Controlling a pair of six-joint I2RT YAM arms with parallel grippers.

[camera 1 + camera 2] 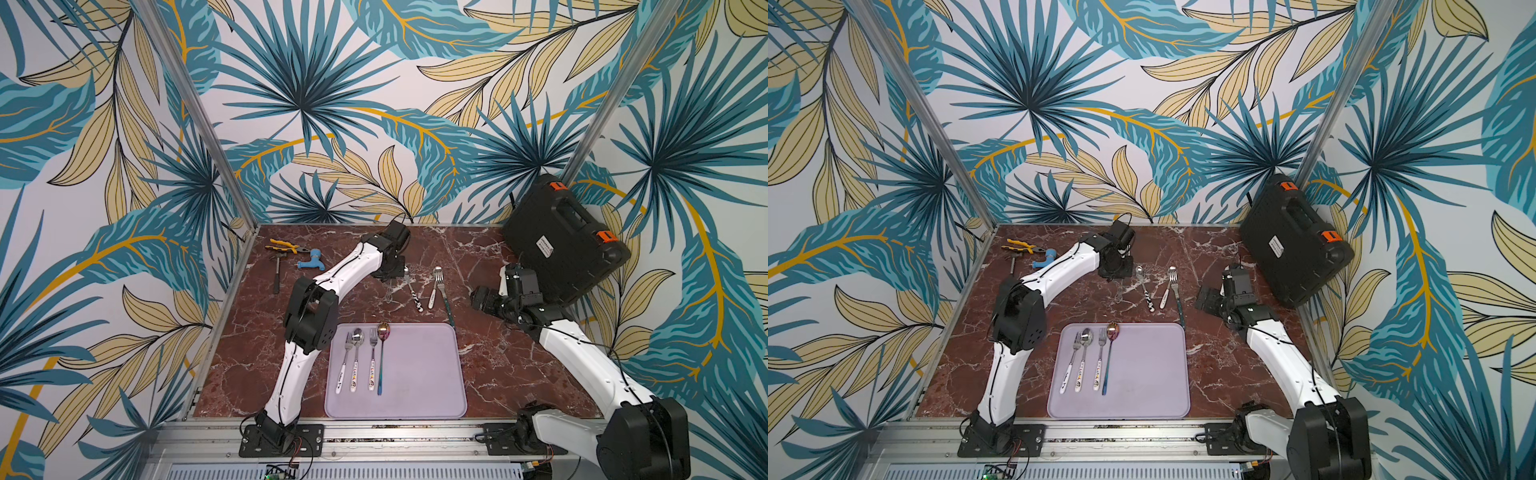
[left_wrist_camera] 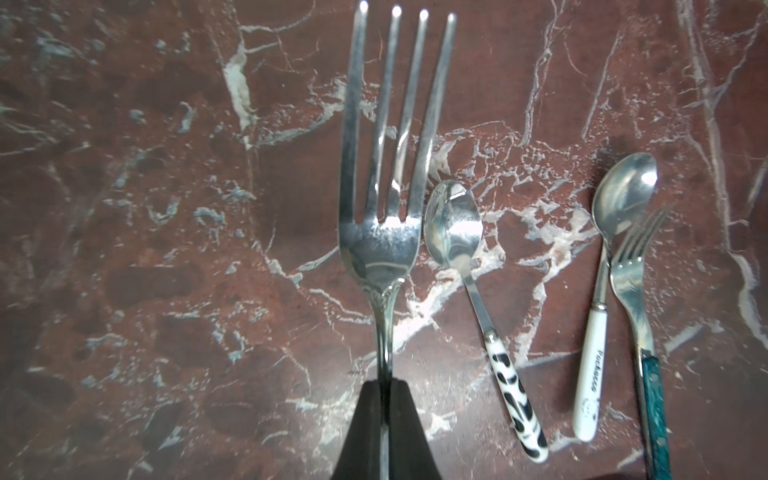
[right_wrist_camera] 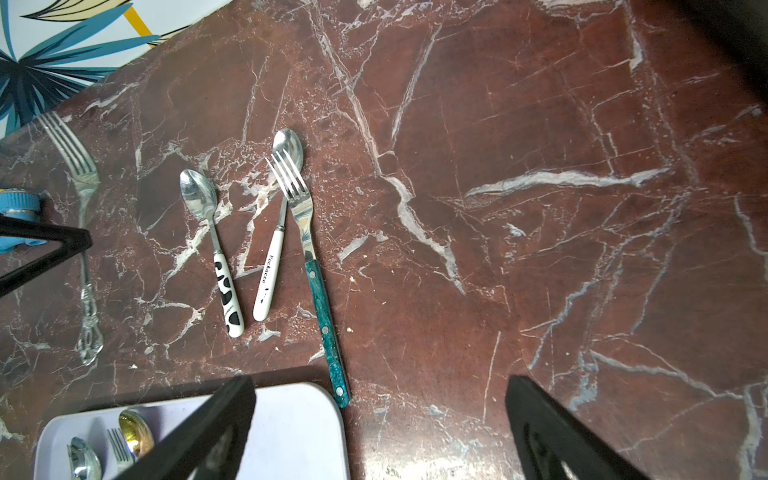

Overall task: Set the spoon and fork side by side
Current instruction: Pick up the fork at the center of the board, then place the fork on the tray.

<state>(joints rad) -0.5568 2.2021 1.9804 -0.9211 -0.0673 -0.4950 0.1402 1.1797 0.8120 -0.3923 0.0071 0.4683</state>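
**Progress of the pairing, read left to right.** Take the centre of the lilac tray [image 1: 415, 374] as your dial.

- **9 o'clock, on the tray:** two pairs already lie set. They are the left tray fork [image 1: 345, 361] beside the left tray spoon [image 1: 356, 357], then the right tray fork [image 1: 372, 357] beside the iridescent spoon [image 1: 381, 357]. All four are parallel, handles toward 6 o'clock.
- **11 to 12 o'clock, on the marble table [image 1: 498, 374]:** the left gripper [image 2: 384, 384] has its jaws pressed together on the neck of the ornate fork [image 2: 382, 232], tines toward 12 o'clock. You cannot tell whether the fork has left the marble.
- **12 o'clock:** just beside that fork lies the cow-patterned spoon [image 2: 453, 232], apart from it and untouched. Next is the white-handled spoon [image 3: 270, 266]. The tines of the teal-handled fork [image 3: 324, 316] lie across its bowl, and that fork's handle end reaches the tray's far corner.
- **1 o'clock:** the right gripper [image 3: 378, 390] hovers with jaws spread wide and holds nothing.

**Judgement:** you are about halfway. Two pairs are done, a third has begun with the ornate fork in hand, and three pieces await moving.
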